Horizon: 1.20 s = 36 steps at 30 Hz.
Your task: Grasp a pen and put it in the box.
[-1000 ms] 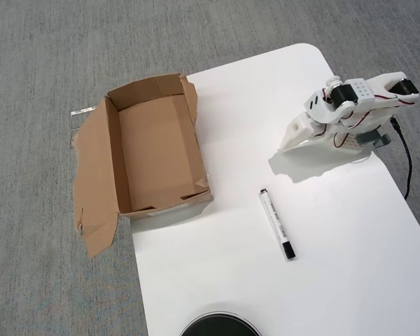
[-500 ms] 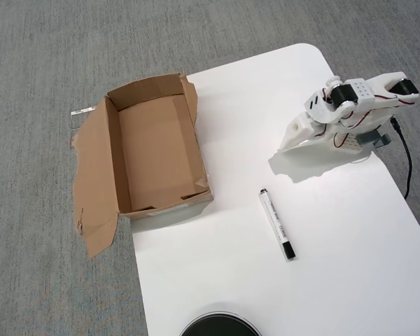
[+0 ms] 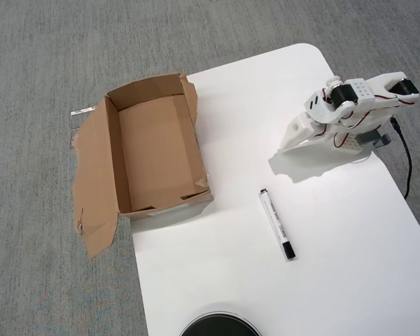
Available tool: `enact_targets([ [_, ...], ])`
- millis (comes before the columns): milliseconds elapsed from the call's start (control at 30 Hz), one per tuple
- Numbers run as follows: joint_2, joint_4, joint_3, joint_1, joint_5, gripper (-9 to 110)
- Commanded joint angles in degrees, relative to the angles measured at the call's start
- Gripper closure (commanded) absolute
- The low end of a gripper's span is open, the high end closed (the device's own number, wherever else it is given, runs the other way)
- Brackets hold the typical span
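The pen (image 3: 277, 225) lies flat on the white table (image 3: 350, 266), right of the box (image 3: 156, 150). The gripper (image 3: 292, 143) sits folded far right; whether its jaws are apart cannot be told. Expect a light, stiff, slippery barrel: grasp mid-barrel, across its width.

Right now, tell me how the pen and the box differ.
The pen is slim and white with a black cap; the box is broad, brown cardboard with ragged flaps. The pen lies wholly on the white table, while the box overhangs the table's left edge in the overhead view. The box is far longer. Both lie apart from the gripper.
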Motion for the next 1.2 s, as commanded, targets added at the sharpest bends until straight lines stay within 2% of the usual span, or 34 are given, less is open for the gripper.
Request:
enact_targets([
  [0, 3.3, 1.7, 1.5, -0.4, -0.1, 101],
  [567, 3.4, 1.1, 0.7, -0.7, -0.8, 101],
  [1167, 3.2, 1.2, -13.3, -15.7, -1.0, 101],
])
